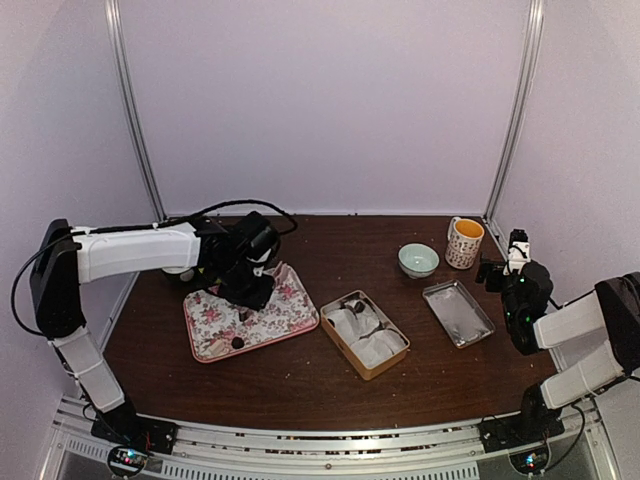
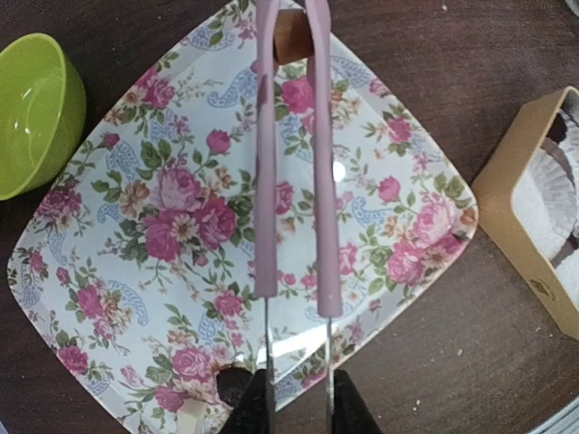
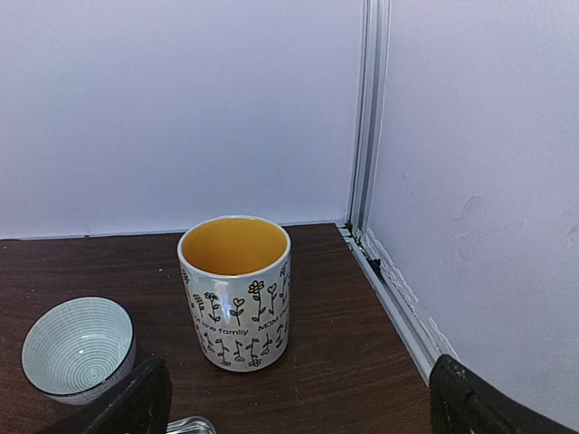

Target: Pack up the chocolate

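Observation:
My left gripper (image 2: 298, 409) is shut on pink tongs (image 2: 291, 181) and hangs over a floral tray (image 2: 136, 226). The tong tips pinch a brown chocolate lump (image 2: 291, 36) at the tray's far edge. A dark chocolate (image 2: 231, 384) and a whitish one (image 2: 192, 418) lie on the tray near my fingers. In the top view the left gripper (image 1: 245, 288) is above the tray (image 1: 290, 318), with a dark chocolate (image 1: 238, 342) near its front. The tan box (image 1: 365, 335) holds white paper cups and a dark chocolate (image 1: 350, 305). My right gripper (image 1: 505, 262) is open and empty.
A green bowl (image 2: 32, 108) stands left of the tray. A flower-print mug (image 3: 237, 289), a pale bowl (image 3: 77, 348) and a metal tray (image 1: 458, 313) stand at the right. The box edge (image 2: 534, 244) lies right of the tray. A wall rail (image 3: 398, 298) runs along the right.

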### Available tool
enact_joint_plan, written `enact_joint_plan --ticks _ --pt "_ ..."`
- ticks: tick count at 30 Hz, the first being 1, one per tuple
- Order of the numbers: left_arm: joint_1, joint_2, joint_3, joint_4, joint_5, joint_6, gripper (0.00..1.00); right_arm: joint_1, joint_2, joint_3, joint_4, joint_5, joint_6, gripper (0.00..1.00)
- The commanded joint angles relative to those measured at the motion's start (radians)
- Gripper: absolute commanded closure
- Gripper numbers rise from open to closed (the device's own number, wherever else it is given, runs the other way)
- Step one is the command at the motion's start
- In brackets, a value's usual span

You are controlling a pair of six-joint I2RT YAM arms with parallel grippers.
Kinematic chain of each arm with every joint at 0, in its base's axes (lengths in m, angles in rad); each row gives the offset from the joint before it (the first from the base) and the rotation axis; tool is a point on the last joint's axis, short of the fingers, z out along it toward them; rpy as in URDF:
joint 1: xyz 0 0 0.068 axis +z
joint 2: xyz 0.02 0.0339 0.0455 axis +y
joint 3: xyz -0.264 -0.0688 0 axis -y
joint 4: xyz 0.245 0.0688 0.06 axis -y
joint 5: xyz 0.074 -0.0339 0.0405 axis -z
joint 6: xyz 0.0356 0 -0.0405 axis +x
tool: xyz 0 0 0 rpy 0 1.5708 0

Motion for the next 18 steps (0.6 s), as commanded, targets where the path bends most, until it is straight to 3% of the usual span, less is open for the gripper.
enact_joint_plan --ticks 1,10,18 --pt "-0.051 -0.111 0.040 -0.034 0.031 0.025 0.81 -0.008 -0.003 0.014 0.003 -0.005 0.003 0.00" --pt "-0.218 -0.152 0.082 0.024 0.155 0.109 0.83 -0.009 -0.003 0.015 0.003 -0.006 0.003 0.00" --pt "-0.276 -0.100 0.052 0.078 0.226 0.149 0.83 -0.009 -0.003 0.015 0.003 -0.006 0.003 0.00"
